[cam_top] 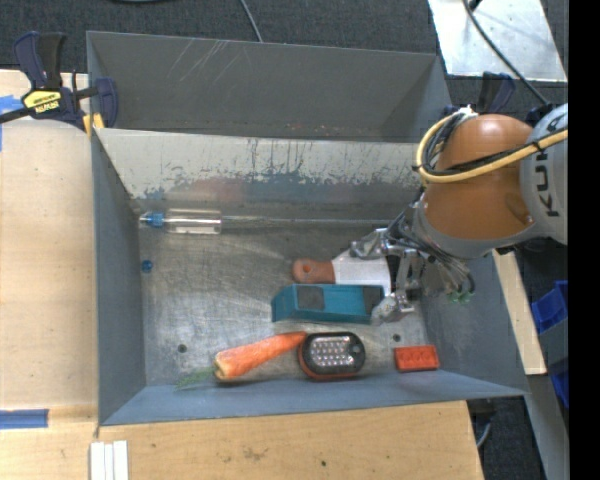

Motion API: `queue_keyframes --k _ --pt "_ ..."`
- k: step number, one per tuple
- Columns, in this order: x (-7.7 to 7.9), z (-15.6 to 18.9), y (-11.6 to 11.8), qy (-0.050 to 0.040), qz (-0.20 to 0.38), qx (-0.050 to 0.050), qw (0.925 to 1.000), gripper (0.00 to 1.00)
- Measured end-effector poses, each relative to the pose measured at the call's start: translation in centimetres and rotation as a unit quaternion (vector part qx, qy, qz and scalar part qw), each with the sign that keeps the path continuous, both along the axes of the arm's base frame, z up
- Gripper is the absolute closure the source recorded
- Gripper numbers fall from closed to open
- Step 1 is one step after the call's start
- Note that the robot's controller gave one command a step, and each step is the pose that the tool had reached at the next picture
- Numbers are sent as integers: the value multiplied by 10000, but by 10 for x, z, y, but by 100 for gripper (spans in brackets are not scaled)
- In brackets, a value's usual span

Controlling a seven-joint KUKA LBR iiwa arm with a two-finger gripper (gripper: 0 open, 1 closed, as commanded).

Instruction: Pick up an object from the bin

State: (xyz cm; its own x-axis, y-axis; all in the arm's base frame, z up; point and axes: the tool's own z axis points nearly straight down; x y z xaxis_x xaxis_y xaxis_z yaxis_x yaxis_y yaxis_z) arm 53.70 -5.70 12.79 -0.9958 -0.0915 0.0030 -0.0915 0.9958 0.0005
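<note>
My gripper (389,306) hangs low in the right half of the bin, at the right end of a teal-blue box-shaped thing (320,303) lying flat on the floor. A white flat piece (360,269) lies just behind the teal thing, right beside the gripper. Left of the white piece sits a small salmon-pink piece (311,269). A red block (416,358) lies in front of the gripper near the front right corner. A black oval lamp with a grid of small lights (331,355) rests in front of the teal thing.
An orange carrot (258,357) lies along the front wall, left of the lamp. A clear tube with a blue cap (185,223) rests at the back left, and a tiny blue bit (147,265) below it. The arm's orange dome looms over the bin's right wall.
</note>
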Motion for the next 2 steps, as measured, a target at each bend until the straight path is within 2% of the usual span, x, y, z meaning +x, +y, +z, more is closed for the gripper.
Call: queue_keyframes --k 1,2 --pt "-11 -5 28 -34 -188 -3 9998 0" --pt "30 -47 46 50 -26 0 10000 100"
